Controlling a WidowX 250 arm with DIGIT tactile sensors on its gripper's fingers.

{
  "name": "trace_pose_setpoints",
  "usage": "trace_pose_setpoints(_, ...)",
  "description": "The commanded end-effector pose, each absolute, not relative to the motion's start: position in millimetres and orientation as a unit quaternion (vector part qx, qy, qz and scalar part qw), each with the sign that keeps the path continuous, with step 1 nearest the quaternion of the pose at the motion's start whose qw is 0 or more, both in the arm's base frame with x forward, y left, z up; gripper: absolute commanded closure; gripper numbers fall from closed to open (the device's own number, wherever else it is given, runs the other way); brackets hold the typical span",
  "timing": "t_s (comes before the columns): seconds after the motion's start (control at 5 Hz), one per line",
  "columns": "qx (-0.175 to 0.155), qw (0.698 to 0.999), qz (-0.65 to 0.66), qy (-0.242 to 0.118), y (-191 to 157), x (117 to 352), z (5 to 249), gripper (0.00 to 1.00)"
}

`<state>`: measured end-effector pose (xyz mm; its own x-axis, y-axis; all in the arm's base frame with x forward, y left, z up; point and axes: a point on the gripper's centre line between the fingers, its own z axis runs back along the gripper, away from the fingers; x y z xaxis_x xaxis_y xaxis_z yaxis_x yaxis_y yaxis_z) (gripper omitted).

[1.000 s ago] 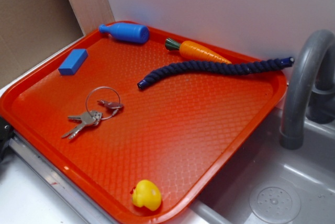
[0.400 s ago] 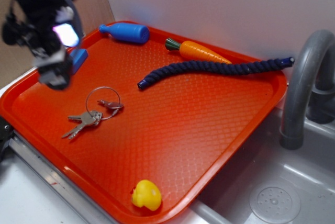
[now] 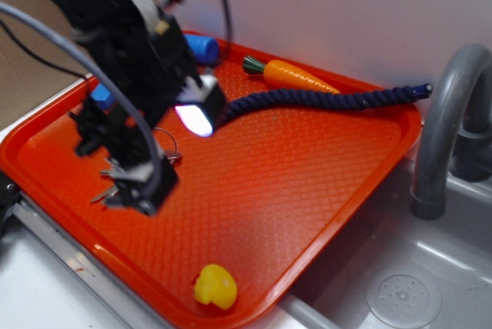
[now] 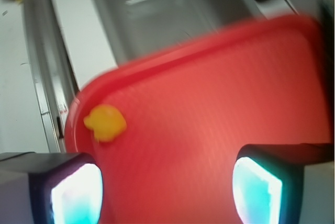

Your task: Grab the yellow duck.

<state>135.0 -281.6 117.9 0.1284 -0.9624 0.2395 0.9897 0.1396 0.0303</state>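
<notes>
The yellow duck (image 3: 215,286) lies at the near corner of the red tray (image 3: 307,191), close to the rim. My gripper (image 3: 173,154) hangs above the tray's left-middle, well back from the duck, open with nothing between its lit pads. In the wrist view the duck (image 4: 105,123) shows blurred at the left, by the tray (image 4: 209,103) corner. It lies ahead of and to the left of the gripper (image 4: 167,192), whose jaws stand wide apart.
A carrot toy (image 3: 292,75), a dark blue rope (image 3: 323,100) and a blue bottle (image 3: 204,47) lie along the tray's back. Keys (image 3: 171,157) and a blue block (image 3: 101,97) are partly hidden by the arm. A grey faucet (image 3: 446,114) and sink (image 3: 407,283) stand right.
The arm has swept in from the upper left and now hangs over the keys, nearer the tray's middle. The duck and other objects have not moved.
</notes>
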Motion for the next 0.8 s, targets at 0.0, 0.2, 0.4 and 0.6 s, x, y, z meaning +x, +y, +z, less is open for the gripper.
trace_pose_setpoints(0.0, -0.116, 0.638, -0.759, -0.058, -277, 75, 92, 0.00)
trace_pose_setpoints(0.2, -0.110, 0.642, -0.758, -0.033, -268, 67, 79, 0.00)
trace_pose_setpoints(0.4, -0.123, 0.641, -0.757, -0.018, -276, 73, 68, 0.00)
trace_pose_setpoints(0.6, -0.124, 0.634, -0.763, -0.020, -295, 76, 58, 0.00)
